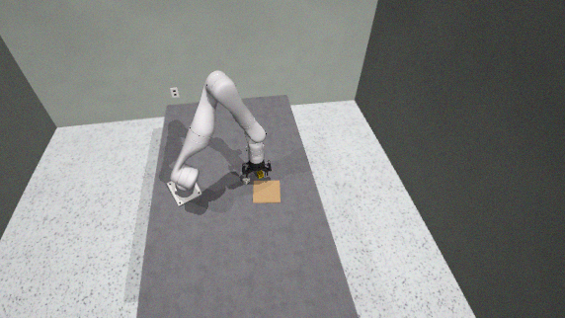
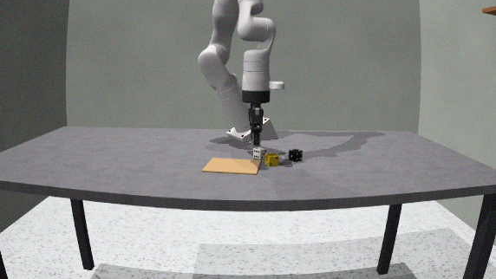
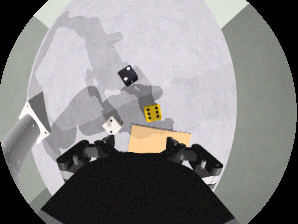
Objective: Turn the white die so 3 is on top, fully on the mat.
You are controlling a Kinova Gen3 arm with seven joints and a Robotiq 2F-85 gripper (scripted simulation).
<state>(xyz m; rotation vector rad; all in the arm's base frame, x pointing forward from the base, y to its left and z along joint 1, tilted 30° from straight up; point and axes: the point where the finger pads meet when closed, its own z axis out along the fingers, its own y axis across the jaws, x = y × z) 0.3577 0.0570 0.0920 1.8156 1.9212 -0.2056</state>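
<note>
From here I have the gripper [image 2: 256,141] hanging straight down just above the white die [image 2: 259,152], its fingers spread wide apart with nothing between them. The white die sits flat on the grey bench [image 2: 130,159], off the tan mat [image 2: 231,165] and just beside the mat's corner, with the yellow die [image 2: 271,159] close beside it and the black die [image 2: 295,155] a little further along. In the wrist view the mat [image 3: 148,139] lies flat just beyond the fingertips.
</note>
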